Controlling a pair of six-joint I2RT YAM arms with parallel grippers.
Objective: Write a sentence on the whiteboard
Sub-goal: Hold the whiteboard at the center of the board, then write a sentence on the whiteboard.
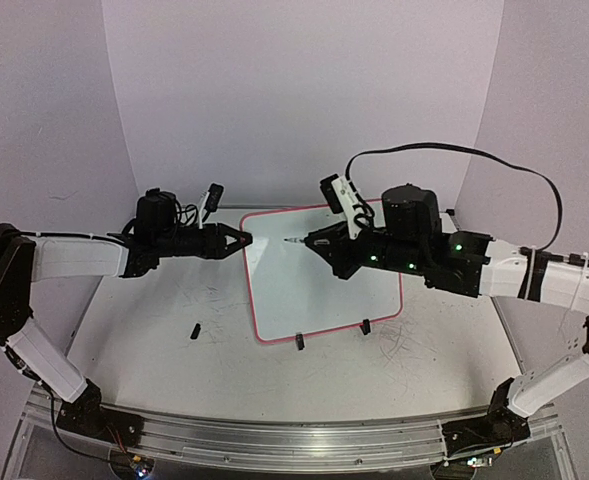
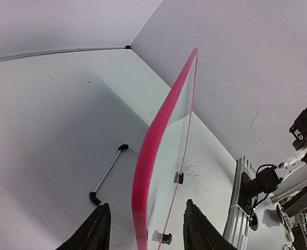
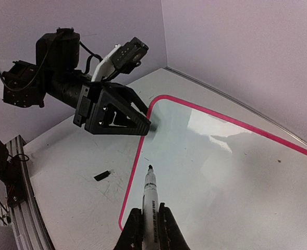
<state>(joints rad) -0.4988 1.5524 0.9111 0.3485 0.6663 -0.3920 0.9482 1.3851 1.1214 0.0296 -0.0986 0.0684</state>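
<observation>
Far left: the left arm is stretched across the table (image 1: 144, 370) toward the centre. A small black piece (image 1: 193, 329) is seen lying on the table, left of the board and apart from it. What it is can't be told.

The left gripper (image 1: 242, 240) is positioned at the upper-left edge of the whiteboard (image 1: 324, 300). In the left wrist view its fingers (image 2: 97, 229) are spread either side of the pink border (image 2: 144, 177), with a gap visible on both sides. Jaws released, nothing gripped.

The whiteboard is placed mid-table between the two grippers, turned a little off square. Its two black clip feet (image 1: 300, 342) are seen on the near edge.

The marker (image 3: 149, 190) is clenched in the right gripper (image 3: 149, 212). Its uncapped tip is pointed at the left part of the board, just inside the border. The tip is held in the air, not in contact with the board.

Far right: a black cable (image 1: 474, 152) is looped above the right arm
</observation>
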